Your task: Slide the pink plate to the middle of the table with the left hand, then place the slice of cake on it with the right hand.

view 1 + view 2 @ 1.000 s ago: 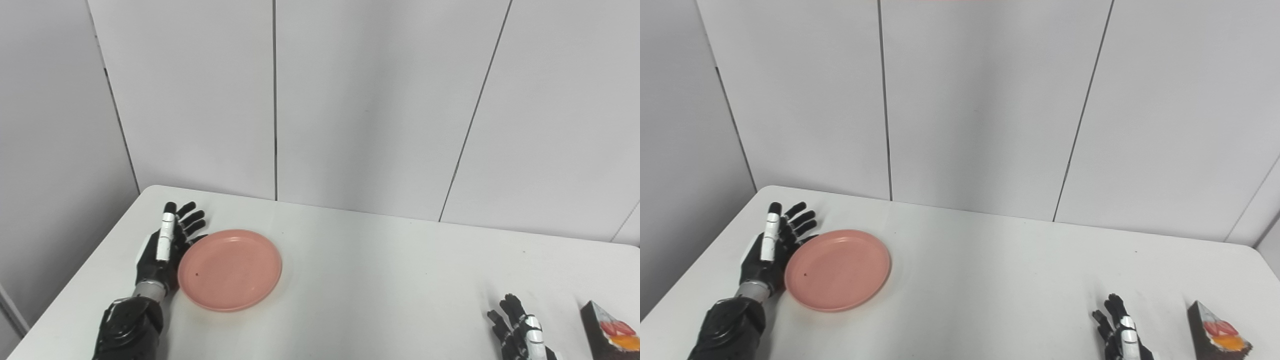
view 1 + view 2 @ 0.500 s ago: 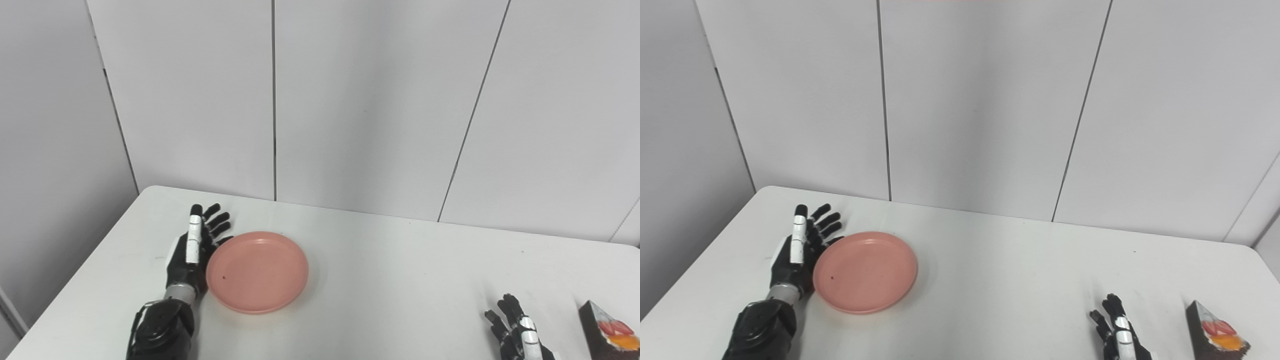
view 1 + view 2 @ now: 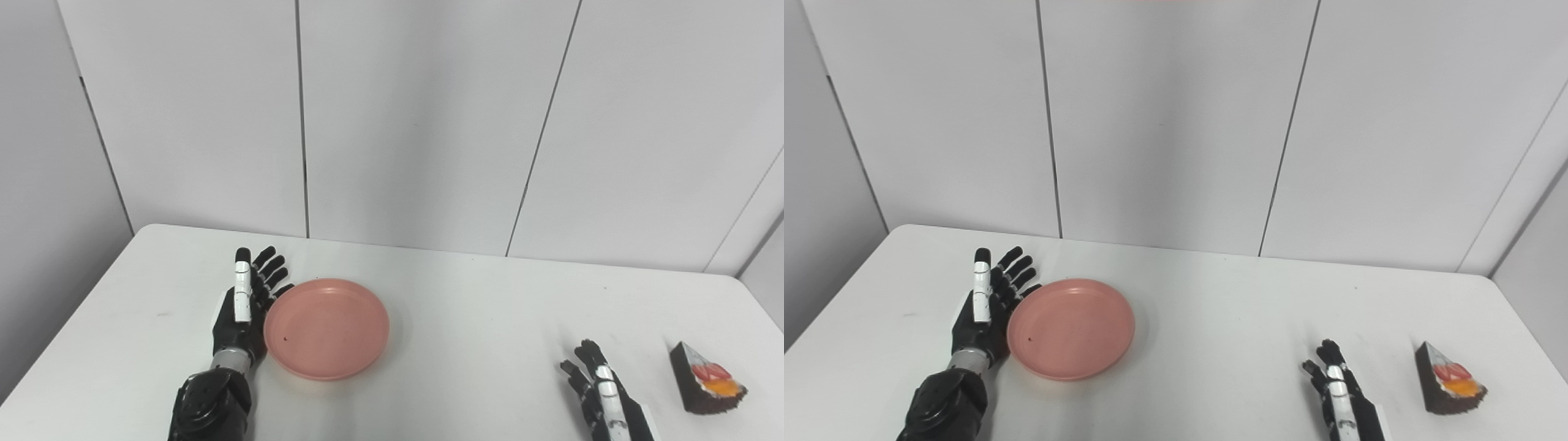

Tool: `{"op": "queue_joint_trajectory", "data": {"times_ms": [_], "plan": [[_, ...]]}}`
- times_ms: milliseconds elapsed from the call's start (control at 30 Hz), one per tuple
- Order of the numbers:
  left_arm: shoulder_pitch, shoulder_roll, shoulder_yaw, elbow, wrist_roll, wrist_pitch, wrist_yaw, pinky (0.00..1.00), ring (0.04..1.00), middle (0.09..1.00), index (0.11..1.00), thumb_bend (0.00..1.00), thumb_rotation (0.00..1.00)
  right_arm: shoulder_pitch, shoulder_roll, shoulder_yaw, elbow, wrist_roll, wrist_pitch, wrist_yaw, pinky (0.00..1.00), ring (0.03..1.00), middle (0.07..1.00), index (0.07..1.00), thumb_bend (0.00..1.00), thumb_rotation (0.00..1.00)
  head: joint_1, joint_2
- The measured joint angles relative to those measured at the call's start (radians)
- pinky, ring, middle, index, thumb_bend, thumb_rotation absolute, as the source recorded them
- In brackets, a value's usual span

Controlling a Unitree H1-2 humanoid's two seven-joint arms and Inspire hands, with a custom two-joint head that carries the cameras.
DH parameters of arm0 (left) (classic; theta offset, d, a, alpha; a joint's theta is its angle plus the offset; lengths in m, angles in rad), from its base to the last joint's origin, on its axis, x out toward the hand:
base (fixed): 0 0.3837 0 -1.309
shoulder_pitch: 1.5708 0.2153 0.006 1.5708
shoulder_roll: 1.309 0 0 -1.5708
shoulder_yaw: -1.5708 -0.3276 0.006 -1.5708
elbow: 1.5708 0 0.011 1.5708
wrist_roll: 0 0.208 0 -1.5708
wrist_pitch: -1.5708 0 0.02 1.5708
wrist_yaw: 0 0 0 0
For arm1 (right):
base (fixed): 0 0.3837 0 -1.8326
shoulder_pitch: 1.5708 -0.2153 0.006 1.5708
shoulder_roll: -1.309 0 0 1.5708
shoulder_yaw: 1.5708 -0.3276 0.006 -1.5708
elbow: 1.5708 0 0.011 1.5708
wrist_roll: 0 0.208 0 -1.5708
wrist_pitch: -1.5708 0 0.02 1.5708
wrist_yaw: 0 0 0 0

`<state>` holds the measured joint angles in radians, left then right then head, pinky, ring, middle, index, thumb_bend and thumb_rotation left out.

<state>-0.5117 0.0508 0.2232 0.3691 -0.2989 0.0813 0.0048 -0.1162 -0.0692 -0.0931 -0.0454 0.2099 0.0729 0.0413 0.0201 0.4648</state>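
Observation:
The pink plate lies flat on the white table, left of its middle. My left hand stands on edge against the plate's left rim, open, with its fingers stretched toward the wall. A slice of cake, dark with red and orange fruit on top, sits near the table's right edge. Low at the front right, my right hand is open and holds nothing, a short way left of the cake.
Grey wall panels rise straight behind the table's far edge. The table's right edge runs close past the cake.
My left hand has pushed the plate to the right across the table. The camera has turned right, so more of the table's right side and the whole cake slice show. The right hand stays put.

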Motion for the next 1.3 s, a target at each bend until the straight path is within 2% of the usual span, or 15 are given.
{"op": "queue_joint_trajectory", "data": {"times_ms": [100,200,267,433,500,667,933,1300], "plan": [[0.000,-0.011,-0.018,-0.007,0.002,0.013,-0.001,0.83,0.904,0.880,0.850,0.78,0.99,0.001,0.014,0.010,-0.009,-0.013,0.003,-0.021,0.94,0.861,0.924,0.900,0.80,0.82,-0.020,0.003],[0.000,-0.027,-0.033,-0.011,0.001,0.021,-0.006,0.84,0.910,0.883,0.849,0.78,0.99,0.002,0.026,0.019,-0.020,-0.033,0.013,-0.038,0.93,0.858,0.919,0.897,0.82,0.82,-0.074,0.012],[0.001,-0.035,-0.046,-0.018,0.002,0.037,-0.012,0.84,0.902,0.873,0.835,0.78,0.98,0.003,0.031,0.031,-0.036,-0.048,0.033,-0.049,0.92,0.852,0.914,0.892,0.79,0.83,-0.100,0.020],[0.016,-0.066,-0.067,-0.077,0.011,0.098,-0.001,0.85,0.904,0.871,0.824,0.78,0.98,0.008,0.050,0.055,-0.057,-0.088,0.053,-0.068,0.92,0.852,0.918,0.901,0.78,0.84,-0.127,0.028],[0.028,-0.070,-0.080,-0.090,0.014,0.103,-0.001,0.86,0.906,0.877,0.820,0.77,0.98,0.009,0.051,0.061,-0.063,-0.096,0.058,-0.068,0.92,0.852,0.919,0.906,0.79,0.85,-0.137,0.032],[0.038,-0.084,-0.101,-0.115,0.049,0.124,0.018,0.83,0.895,0.854,0.767,0.75,0.93,0.010,0.051,0.066,-0.068,-0.117,0.065,-0.068,0.92,0.850,0.924,0.930,0.75,0.84,-0.155,0.038],[0.039,-0.121,-0.129,-0.090,0.101,0.067,0.024,0.84,0.879,0.833,0.778,0.75,0.90,0.010,0.064,0.063,-0.068,-0.124,0.064,-0.076,0.90,0.837,0.912,0.930,0.72,0.80,-0.181,0.041],[0.024,-0.112,-0.136,0.013,0.119,-0.070,-0.008,0.91,0.903,0.870,0.787,0.77,0.88,0.009,0.082,0.069,-0.060,-0.176,0.059,-0.100,0.87,0.826,0.901,0.935,0.65,0.82,-0.216,0.035]]}}
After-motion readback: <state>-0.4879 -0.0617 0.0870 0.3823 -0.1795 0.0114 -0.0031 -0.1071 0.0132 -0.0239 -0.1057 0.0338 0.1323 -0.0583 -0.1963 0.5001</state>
